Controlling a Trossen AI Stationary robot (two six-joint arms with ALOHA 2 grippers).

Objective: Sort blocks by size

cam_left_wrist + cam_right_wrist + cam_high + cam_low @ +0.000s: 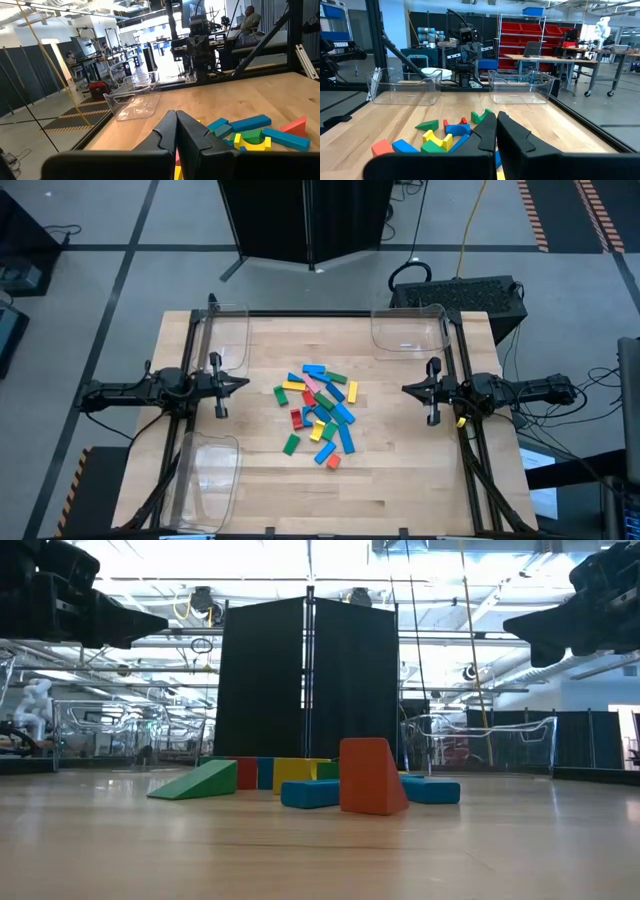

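Observation:
Several small blocks (320, 412) in blue, green, yellow, red, pink and orange lie in a loose pile on the middle of the wooden table (400, 470). In the low view an orange block (370, 776) stands nearest, with a green wedge (195, 782) and blue blocks (310, 793) beside it. My left gripper (243, 385) hovers shut at the pile's left; it also shows in its wrist view (177, 131). My right gripper (407, 389) hovers shut at the pile's right; it also shows in its wrist view (497, 131). Neither touches a block.
Three clear plastic bins stand on the table: one at the far left (227, 338), one at the far right (408, 330), one at the near left (207, 475). A black panel (308, 690) stands behind the table. People sit at benches in the room beyond.

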